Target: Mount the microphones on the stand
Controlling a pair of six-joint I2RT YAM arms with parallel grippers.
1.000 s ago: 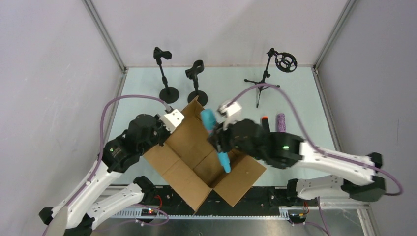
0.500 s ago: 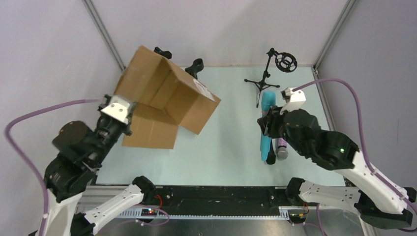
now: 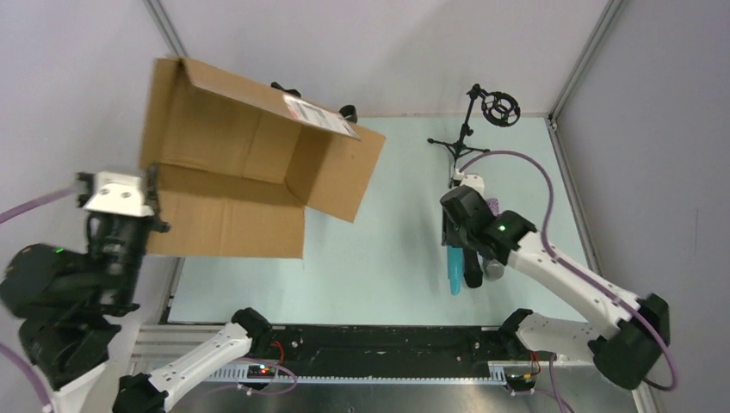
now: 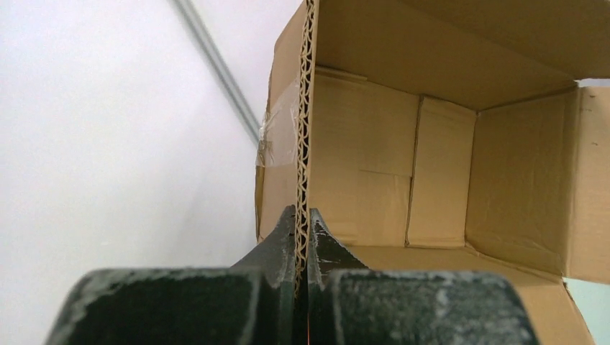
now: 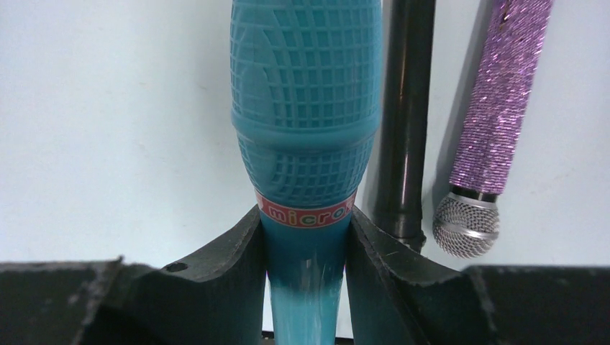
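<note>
The right hand [image 5: 305, 219] is closed on the blue microphone [image 5: 306, 108] at its slim handle just under the head, beside the black microphone [image 5: 406, 108] and purple microphone [image 5: 496, 108] on the counter [image 5: 108, 108]. It likely handles light, stiff and slick, so that neck suits gripping. The left hand [image 4: 302, 226] pinches a raised cardboard box [image 4: 439, 144] by its wall.

The airborne cardboard box [image 3: 232, 163] covers the left stands [image 3: 347, 111]; tripod stand [image 3: 466, 129] unblocked.

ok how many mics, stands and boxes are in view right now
mics: 3, blue mic, black mic, purple mic
box: 1
stands: 3, tripod stand, clip stand, second clip stand, both mostly hidden behind box
total: 7
</note>
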